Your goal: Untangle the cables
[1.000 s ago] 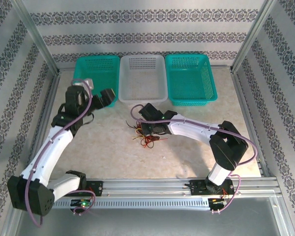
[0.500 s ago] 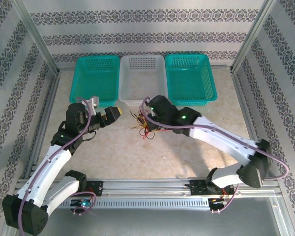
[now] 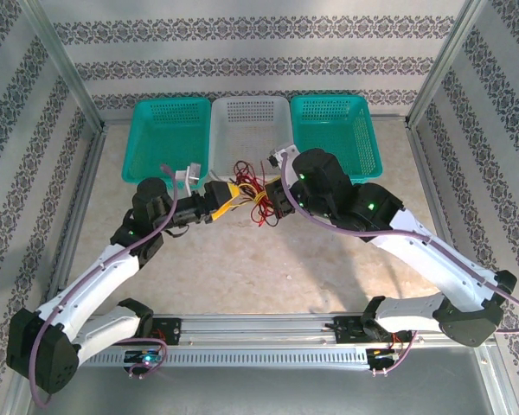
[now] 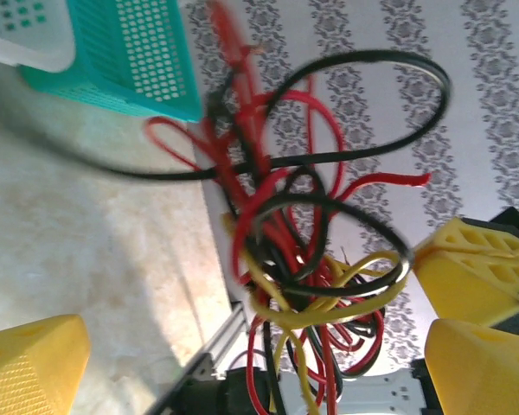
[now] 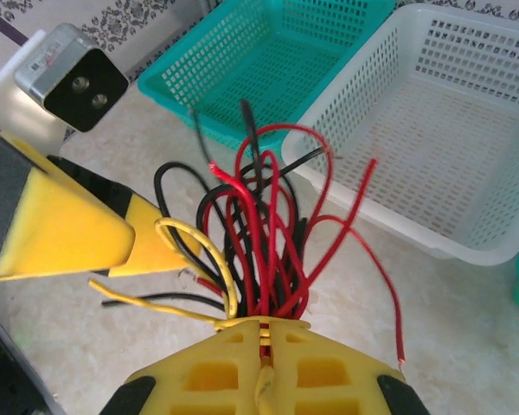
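table (image 3: 242, 268): bare marbled surface ahead of the arm bases. the right gripper (image 5: 261, 333) is clenched on the cables (image 5: 258, 259), pinching yellow, red and black strands together at one point. the loops fan out from its pads, held clear of the table just in front of the white basket (image 3: 251, 143). the left gripper (image 3: 224, 197) sits against the bundle's left side. in the left wrist view its fingers (image 4: 26, 363) stand spread with nothing grasped, and the knot hangs between them. a yellow loop (image 5: 183, 224) lies at its tip.

assessment: the step in hand appears to be a second grasp to draw one strand free. it would go best if the left gripper closed on that yellow loop alone, clear of red and black, then pulled leftward slowly while the right gripper held firm. catching several strands would likely tighten the knot.

change: half a second earlier the bundle sat nearer the arm bases and the left gripper stood well left of it. a second earlier the bundle appeared to lie on the table.
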